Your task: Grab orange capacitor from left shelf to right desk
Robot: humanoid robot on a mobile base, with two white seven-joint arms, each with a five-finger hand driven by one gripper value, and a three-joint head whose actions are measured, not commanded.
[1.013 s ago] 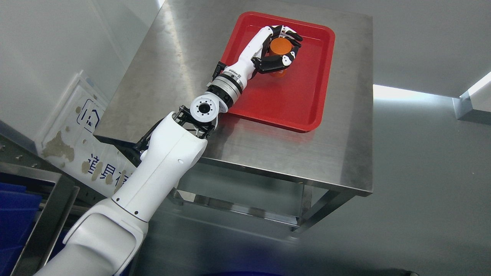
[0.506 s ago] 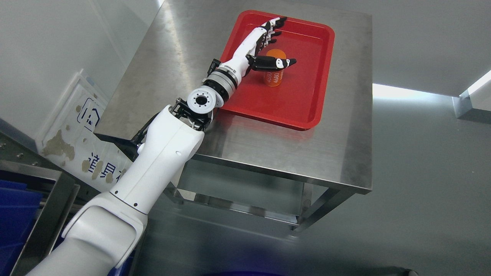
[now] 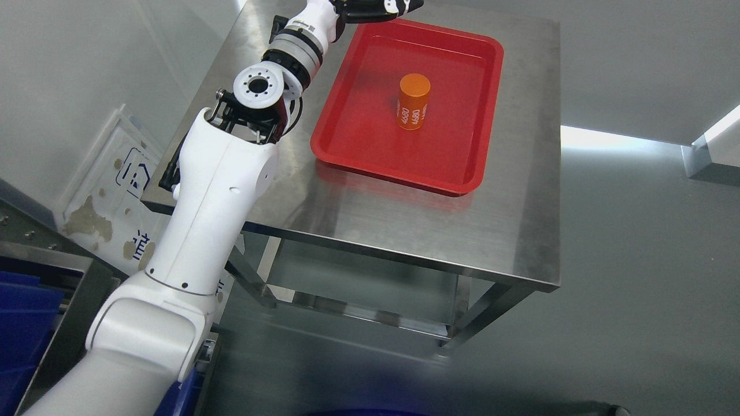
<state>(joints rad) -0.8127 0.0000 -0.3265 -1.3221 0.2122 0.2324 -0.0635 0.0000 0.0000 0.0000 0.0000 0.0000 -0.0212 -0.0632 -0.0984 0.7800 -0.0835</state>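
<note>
The orange capacitor [image 3: 413,101], a small cylinder with white print, stands upright in the red tray [image 3: 370,151] on the steel desk [image 3: 439,225]. Nothing touches it. My left hand [image 3: 376,8] is raised at the top edge of the picture, above the tray's far left corner and well clear of the capacitor. Its thumb stretches out to the right; the other fingers are cut off by the frame. It holds nothing. The left arm runs up from the lower left across the desk's left side.
A steel shelf frame [image 3: 69,300] with blue bins [image 3: 23,323] sits at the lower left. A white sign board [image 3: 115,190] leans by the desk's left side. Grey floor lies to the right of the desk.
My left hand let go of the capacitor, opened, and lifted away up and to the left. The capacitor stays standing in the tray.
</note>
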